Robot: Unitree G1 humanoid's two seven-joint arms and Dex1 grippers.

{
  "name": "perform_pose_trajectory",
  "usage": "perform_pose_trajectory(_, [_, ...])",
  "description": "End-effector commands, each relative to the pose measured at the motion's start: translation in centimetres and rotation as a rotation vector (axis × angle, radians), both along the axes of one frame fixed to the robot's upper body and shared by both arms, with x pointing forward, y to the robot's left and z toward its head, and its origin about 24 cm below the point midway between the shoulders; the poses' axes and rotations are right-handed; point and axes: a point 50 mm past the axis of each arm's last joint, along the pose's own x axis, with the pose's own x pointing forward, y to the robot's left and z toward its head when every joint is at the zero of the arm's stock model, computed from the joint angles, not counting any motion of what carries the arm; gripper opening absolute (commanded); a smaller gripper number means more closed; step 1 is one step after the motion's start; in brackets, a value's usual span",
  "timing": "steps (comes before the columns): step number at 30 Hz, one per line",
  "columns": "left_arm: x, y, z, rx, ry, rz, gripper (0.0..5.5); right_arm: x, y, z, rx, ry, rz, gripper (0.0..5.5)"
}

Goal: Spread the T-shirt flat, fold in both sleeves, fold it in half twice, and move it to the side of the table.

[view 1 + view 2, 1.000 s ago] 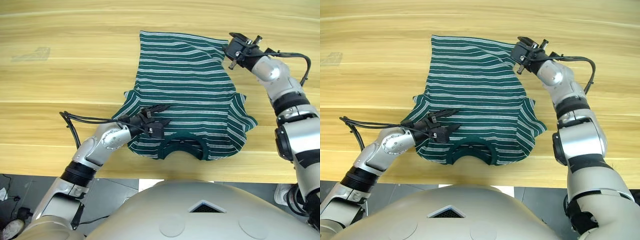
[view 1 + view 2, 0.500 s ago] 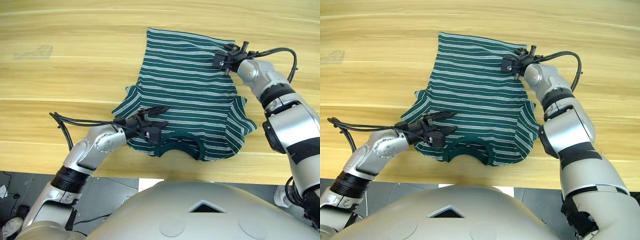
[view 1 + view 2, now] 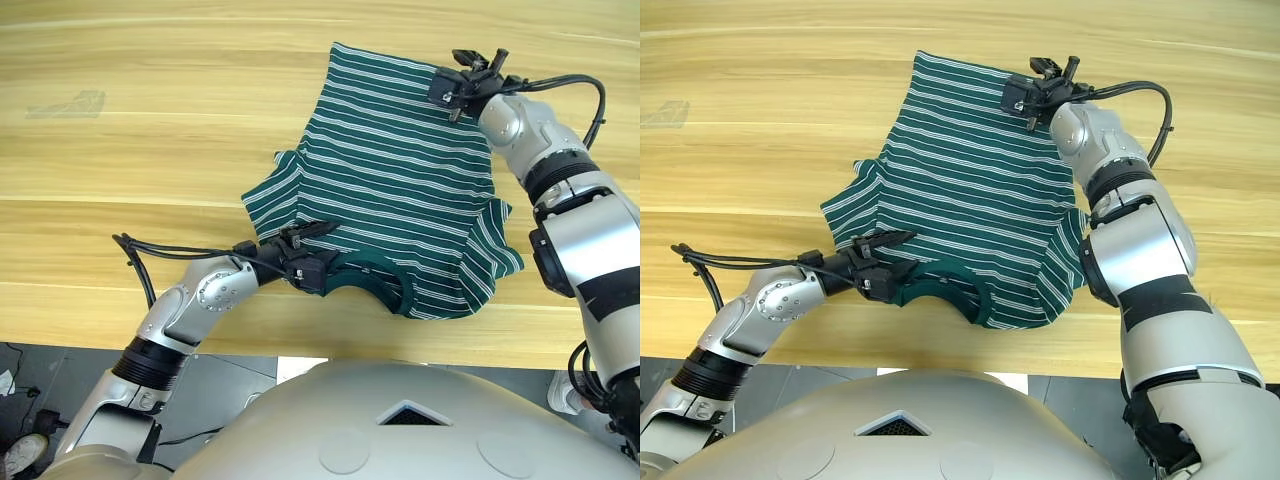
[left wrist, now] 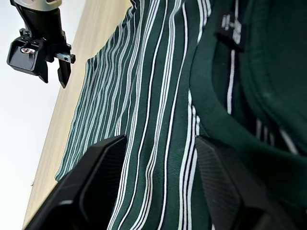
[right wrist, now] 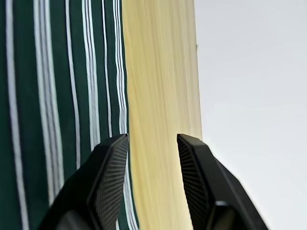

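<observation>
A dark green T-shirt [image 3: 400, 180] with thin white stripes lies on a pale wooden bench [image 3: 150, 130], right of centre in the head view. It sits at a slant, with the collar toward the lower edge and both short sleeves out to the sides. The left gripper [image 3: 316, 250] is low at the centre, by the shoulder beside the collar, its fingers [image 4: 103, 177] spread apart over the cloth. The right gripper [image 3: 452, 92] is at the upper right, at the hem corner, its fingers [image 5: 111, 177] also spread.
</observation>
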Motion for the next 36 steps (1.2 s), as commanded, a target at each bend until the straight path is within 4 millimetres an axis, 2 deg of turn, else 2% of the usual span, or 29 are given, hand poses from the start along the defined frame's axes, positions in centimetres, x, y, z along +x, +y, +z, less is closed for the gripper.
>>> perform_pose_trajectory(1, [0.9,0.1,1.0,-0.04,-0.011,0.027,2.64,0.5,-0.3,2.2,0.217,-0.089,-0.005,1.87])
perform_pose_trajectory(4, [1.9,0.1,4.5,-0.24,0.009,0.062,2.64,0.7,-2.0,5.2,0.37,-0.224,0.014,1.87])
perform_pose_trajectory(8, [2.6,-0.5,8.5,-0.481,0.096,0.017,2.64,0.0,-4.7,8.2,0.487,-0.37,0.046,1.87])
perform_pose_trajectory(10, [5.0,-0.2,9.3,-0.49,0.057,0.056,2.64,-0.8,-6.3,9.9,0.548,-0.454,0.056,1.87])
perform_pose_trajectory(12, [7.9,-0.1,8.6,-0.424,0.01,0.131,2.64,-1.5,-6.7,11.5,0.576,-0.529,0.093,1.87])
perform_pose_trajectory(14, [10.4,-0.8,6.7,-0.331,-0.003,0.173,2.64,-2.4,-6.2,12.5,0.595,-0.569,0.145,1.87])
perform_pose_trajectory(16, [13.1,-2.0,4.6,-0.206,-0.024,0.208,2.64,-3.4,-5.6,12.6,0.605,-0.575,0.181,1.87])
perform_pose_trajectory(18, [14.5,-2.9,3.0,-0.109,-0.039,0.217,2.64,-3.8,-5.1,12.3,0.603,-0.562,0.193,1.87])
perform_pose_trajectory(23, [15.6,-4.9,0.5,0.021,-0.044,0.193,2.64,-4.4,-4.1,11.8,0.603,-0.543,0.205,1.87])
perform_pose_trajectory(27, [15.5,-4.6,-1.7,0.089,-0.03,0.24,2.64,-5.1,-3.3,10.7,0.607,-0.508,0.215,1.87])
perform_pose_trajectory(30, [15.0,-2.5,-3.1,0.124,-0.013,0.3,2.64,-5.5,-3.4,9.9,0.612,-0.483,0.201,1.87])
perform_pose_trajectory(36, [14.5,2.1,-3.4,0.113,-0.027,0.408,2.64,-5.9,-3.6,9.3,0.614,-0.472,0.181,1.87])
